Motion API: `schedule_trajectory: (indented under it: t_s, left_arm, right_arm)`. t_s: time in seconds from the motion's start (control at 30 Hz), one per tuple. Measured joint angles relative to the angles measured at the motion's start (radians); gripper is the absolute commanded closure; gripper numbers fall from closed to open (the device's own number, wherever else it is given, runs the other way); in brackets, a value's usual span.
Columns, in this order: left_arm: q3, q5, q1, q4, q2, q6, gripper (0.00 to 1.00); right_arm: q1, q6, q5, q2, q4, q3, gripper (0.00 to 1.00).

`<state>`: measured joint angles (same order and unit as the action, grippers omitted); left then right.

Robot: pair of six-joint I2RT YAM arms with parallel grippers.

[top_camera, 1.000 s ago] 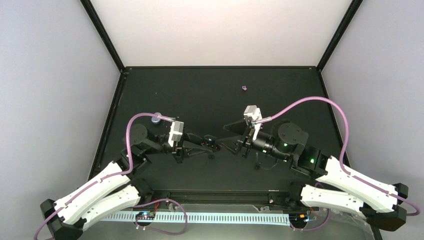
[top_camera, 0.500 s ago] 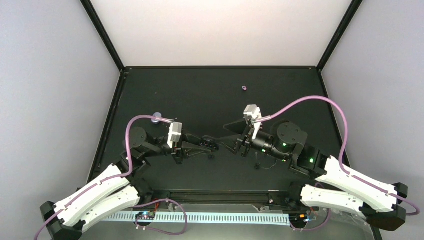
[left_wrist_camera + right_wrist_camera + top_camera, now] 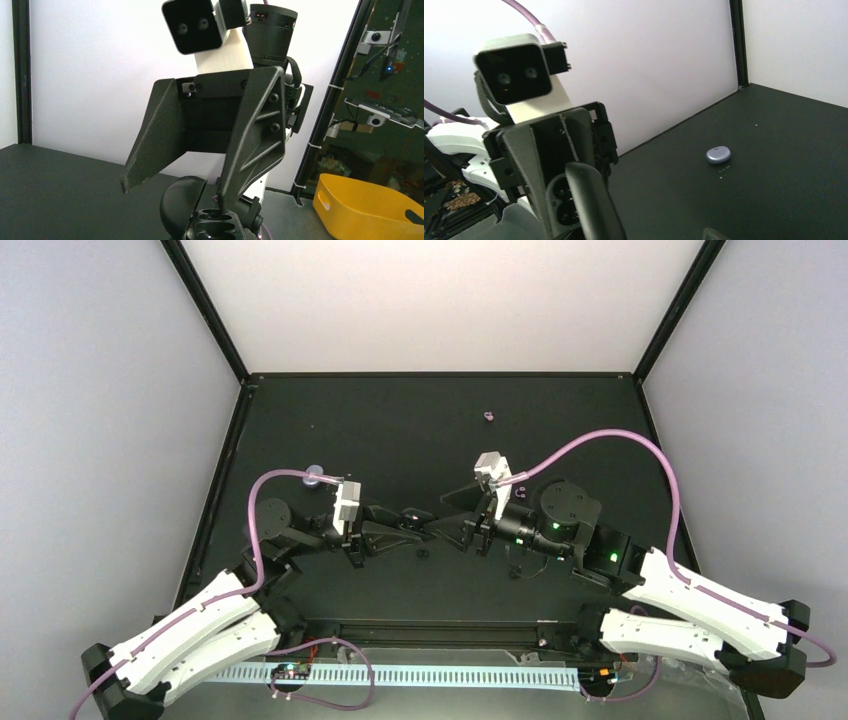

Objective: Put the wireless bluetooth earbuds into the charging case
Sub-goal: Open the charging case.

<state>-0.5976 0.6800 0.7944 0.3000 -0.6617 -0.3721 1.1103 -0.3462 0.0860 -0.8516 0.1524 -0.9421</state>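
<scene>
My left gripper (image 3: 415, 521) is shut on the open charging case (image 3: 216, 226), held off the table mid-table. The dark lid (image 3: 181, 200) stands open. In the right wrist view the case's pale inside with two dark sockets (image 3: 560, 199) shows behind the lid edge. My right gripper (image 3: 441, 514) is open wide and faces the case. One of its fingers (image 3: 252, 145) reaches down with its tip at a socket. I cannot tell whether an earbud lies under that tip. One purple earbud (image 3: 488, 416) lies alone on the far mat. The other lies on the mat just behind my right gripper.
A pale lavender oval pebble (image 3: 718, 154) lies on the mat near the left arm's cable, also in the top view (image 3: 313, 476). A tiny black bit (image 3: 422, 553) lies under the grippers. A yellow bin (image 3: 370, 210) stands beyond the table.
My right arm has moved left, bringing its open gripper up to the case. My left gripper with the case has shifted slightly away from the near edge.
</scene>
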Motion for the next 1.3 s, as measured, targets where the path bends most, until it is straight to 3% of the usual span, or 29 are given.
schedule_trajectory:
  t_s: [0.23, 0.4, 0.83, 1.3]
  left_arm:
    - [0.0, 0.008, 0.0, 0.006, 0.001, -0.003, 0.98]
    - [0.0, 0.026, 0.0, 0.007, 0.001, -0.002, 0.98]
    - [0.0, 0.03, 0.0, -0.001, 0.008, 0.002, 0.98]
    - [0.029, -0.064, 0.0, 0.002, 0.021, -0.008, 0.99]
  right_arm:
    - [0.0, -0.001, -0.03, -0.018, 0.02, -0.008, 0.54]
    - [0.0, 0.003, -0.018, -0.021, 0.019, -0.014, 0.59]
    - [0.0, 0.006, -0.005, -0.032, 0.028, -0.026, 0.43]
    - [0.0, 0.006, -0.002, 0.005, 0.033, -0.026, 0.35]
